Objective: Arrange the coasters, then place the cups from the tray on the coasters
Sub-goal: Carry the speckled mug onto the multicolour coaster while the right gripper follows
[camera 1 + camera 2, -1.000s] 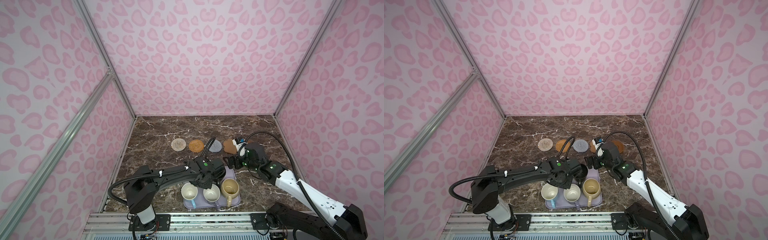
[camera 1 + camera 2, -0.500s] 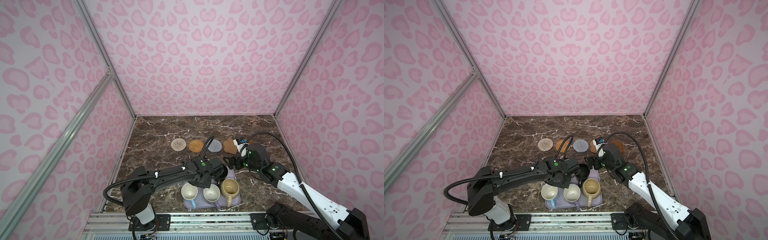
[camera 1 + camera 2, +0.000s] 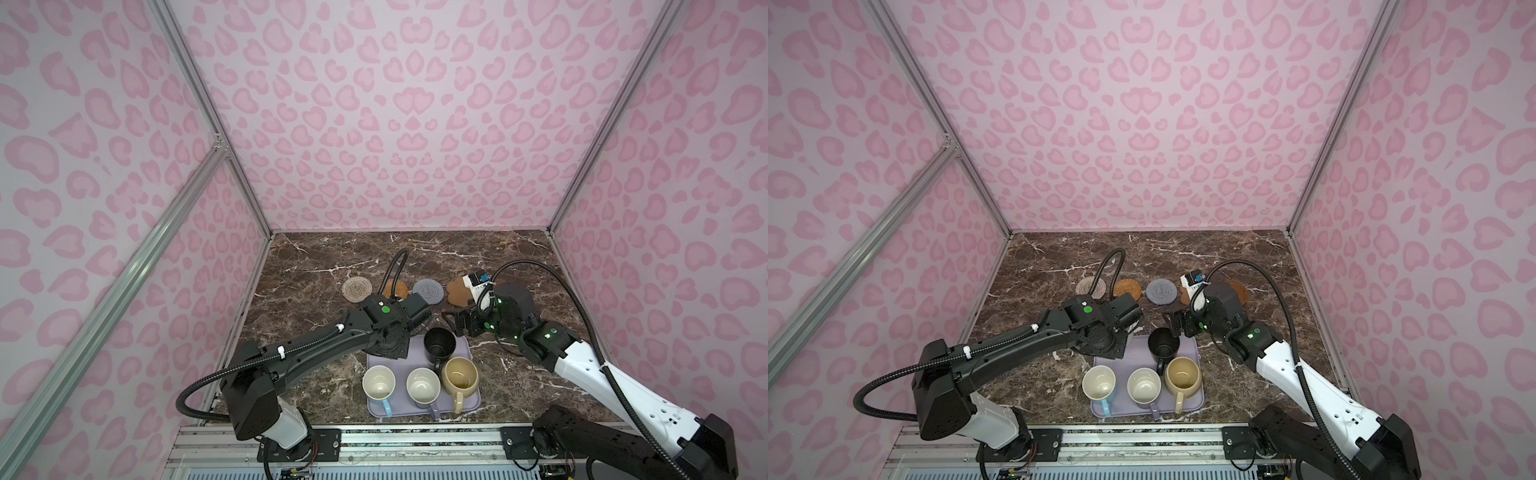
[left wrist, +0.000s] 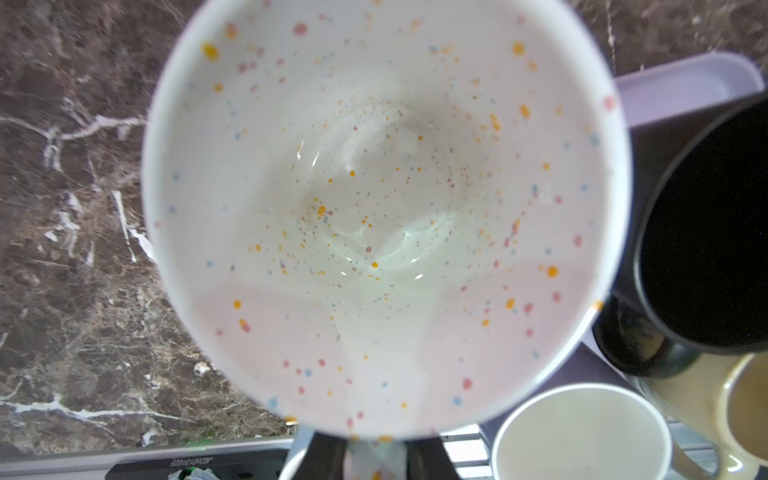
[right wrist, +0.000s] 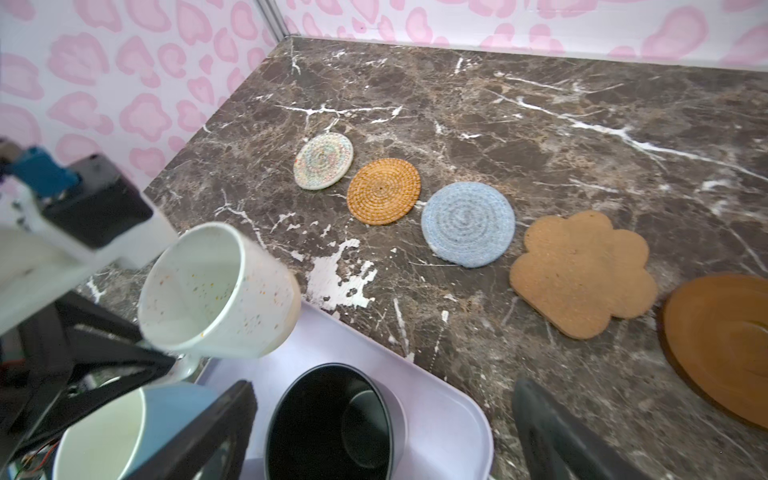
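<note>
Over the far left corner of the tray [image 5: 440, 415], my left jaws were clamped tight on the handle of the white speckled mug [image 5: 216, 291]. The mug hung about upright, its mouth facing up. I could not tell whether its base touched the tray. My right jaws stood spread wide and empty just off the tray's far right corner. In my right wrist view, the black mug [image 5: 332, 419] showed between their two fingers [image 5: 208, 428].

That black mug stood upright on the tray's far half. Along the tray's near edge three more mugs stood in a row with handles pointing away from the tray's middle. From the tray's left end they were the light blue mug [image 3: 378, 384], the lavender-grey mug [image 3: 422, 386] and the beige mug [image 3: 459, 376].

Beyond the tray's far edge, five coasters lay in a line on the table [image 5: 540, 124]. They ran white woven coaster [image 5: 323, 161], orange coaster [image 5: 383, 191], grey-blue coaster [image 5: 467, 223], tan flower coaster [image 5: 582, 274] and brown disc coaster [image 5: 723, 345].
</note>
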Available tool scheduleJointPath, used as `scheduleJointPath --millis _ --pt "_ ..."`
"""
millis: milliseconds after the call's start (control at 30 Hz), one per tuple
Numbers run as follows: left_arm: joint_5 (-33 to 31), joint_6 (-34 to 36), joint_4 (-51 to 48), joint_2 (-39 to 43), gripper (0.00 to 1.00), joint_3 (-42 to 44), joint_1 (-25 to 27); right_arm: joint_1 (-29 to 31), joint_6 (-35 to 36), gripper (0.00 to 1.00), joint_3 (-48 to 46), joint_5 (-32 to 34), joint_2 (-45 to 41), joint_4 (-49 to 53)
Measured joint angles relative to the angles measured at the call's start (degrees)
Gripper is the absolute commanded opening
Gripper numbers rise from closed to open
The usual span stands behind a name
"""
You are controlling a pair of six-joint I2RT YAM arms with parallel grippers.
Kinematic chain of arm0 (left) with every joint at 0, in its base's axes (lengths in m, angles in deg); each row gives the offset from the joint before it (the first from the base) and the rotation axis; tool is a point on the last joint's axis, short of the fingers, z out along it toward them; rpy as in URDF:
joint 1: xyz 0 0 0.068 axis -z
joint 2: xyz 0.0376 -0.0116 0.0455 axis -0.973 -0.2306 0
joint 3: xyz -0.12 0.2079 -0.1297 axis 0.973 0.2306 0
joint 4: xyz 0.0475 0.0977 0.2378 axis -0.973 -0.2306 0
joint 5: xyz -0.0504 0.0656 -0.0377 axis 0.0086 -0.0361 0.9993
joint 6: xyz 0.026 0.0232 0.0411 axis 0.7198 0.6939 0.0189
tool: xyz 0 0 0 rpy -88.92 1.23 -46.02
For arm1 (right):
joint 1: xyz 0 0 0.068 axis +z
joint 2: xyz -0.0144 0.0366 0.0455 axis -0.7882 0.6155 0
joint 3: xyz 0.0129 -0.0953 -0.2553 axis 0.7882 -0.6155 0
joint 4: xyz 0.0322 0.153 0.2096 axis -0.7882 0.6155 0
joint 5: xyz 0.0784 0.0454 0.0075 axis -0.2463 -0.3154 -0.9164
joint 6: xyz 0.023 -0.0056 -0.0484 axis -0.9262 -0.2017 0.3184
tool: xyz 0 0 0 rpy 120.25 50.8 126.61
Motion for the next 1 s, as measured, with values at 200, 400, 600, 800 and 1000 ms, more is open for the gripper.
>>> scheduleJointPath --millis 200,400,600,800,1000 --pt "-1.49 5.05 -1.16 -0.02 0.03 -4.28 -7.76 5.99 2.23 0.99 4.85 -2.51 5.99 -1.84" --pt "-2.89 10.6 -1.53 -3.13 0.03 -8.9 -14.99 9.05 2.4 0.98 11.72 -3.52 15.21 -5.05" --pt "-3.43 14.03 1.07 -6.32 0.03 -10.43 -20.9 9.97 2.27 0.94 18.73 -3.06 23.47 -7.89" --pt "-3.08 17.53 4.28 -11.02 0.03 -14.53 -25.77 9.57 1.75 0.93 25.75 -2.75 31.34 -8.04" --pt "-1.44 20.46 6.6 -16.39 0.03 -16.33 -29.9 7.34 -0.11 0.9 30.88 -3.52 37.79 -7.34"
